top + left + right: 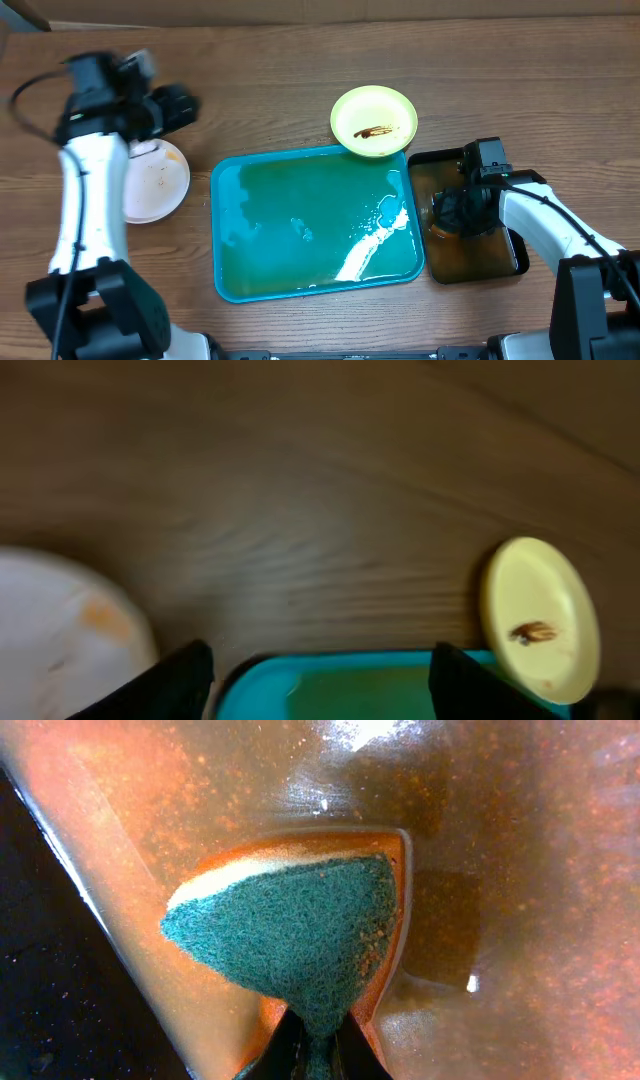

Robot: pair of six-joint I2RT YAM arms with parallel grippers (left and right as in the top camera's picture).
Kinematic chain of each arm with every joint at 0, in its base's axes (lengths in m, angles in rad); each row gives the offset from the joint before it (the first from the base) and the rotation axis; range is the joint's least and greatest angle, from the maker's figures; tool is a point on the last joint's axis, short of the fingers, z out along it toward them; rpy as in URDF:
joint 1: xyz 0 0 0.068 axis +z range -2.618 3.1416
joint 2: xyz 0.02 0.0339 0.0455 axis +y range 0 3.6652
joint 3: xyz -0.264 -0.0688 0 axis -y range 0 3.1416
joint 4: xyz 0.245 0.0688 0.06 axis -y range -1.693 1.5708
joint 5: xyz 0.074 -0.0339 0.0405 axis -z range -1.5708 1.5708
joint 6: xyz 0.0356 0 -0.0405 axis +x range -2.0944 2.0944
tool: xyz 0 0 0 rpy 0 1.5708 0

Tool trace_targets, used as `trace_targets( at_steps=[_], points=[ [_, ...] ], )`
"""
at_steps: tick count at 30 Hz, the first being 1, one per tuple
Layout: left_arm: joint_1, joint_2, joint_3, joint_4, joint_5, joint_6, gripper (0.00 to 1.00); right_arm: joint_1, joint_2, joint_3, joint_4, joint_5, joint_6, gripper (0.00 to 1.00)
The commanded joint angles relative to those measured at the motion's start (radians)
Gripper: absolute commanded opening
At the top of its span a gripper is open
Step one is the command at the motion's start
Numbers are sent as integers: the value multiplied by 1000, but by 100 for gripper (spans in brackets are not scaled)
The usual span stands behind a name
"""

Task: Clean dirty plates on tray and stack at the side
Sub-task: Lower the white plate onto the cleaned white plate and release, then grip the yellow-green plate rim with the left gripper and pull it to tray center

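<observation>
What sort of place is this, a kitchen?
Probably a robot test bench staged for dishwashing, not a kitchen: wooden table, sudsy teal tray, sponge in a black tray of brown liquid.

Smeared yellow plate (374, 121) beside sudsy tray (300, 230)

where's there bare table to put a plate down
Bare wood: the far strip between the left gripper and the yellow plate, behind the teal tray. Also the far right corner, beyond the black tray. Crowded: the gap between white plate and teal tray is narrow, and the right gripper holds a sponge in the black tray.
</observation>
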Motion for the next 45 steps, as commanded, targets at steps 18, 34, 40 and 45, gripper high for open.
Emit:
trace_targets(
  at_steps=[18,34,40,45],
  points=[
    [-498,358,163,280,-61,-18,78,-2,13,14,-18,9,-3,4],
    [-535,613,317,198,-107,-149,66,-2,13,14,-23,9,-3,4],
    [-542,618,317,159,-108,-148,38,-2,13,14,-23,9,-3,4],
    [-542,618,317,77,-108,-148,17,-2,13,14,-24,9,-3,4]
  ],
)
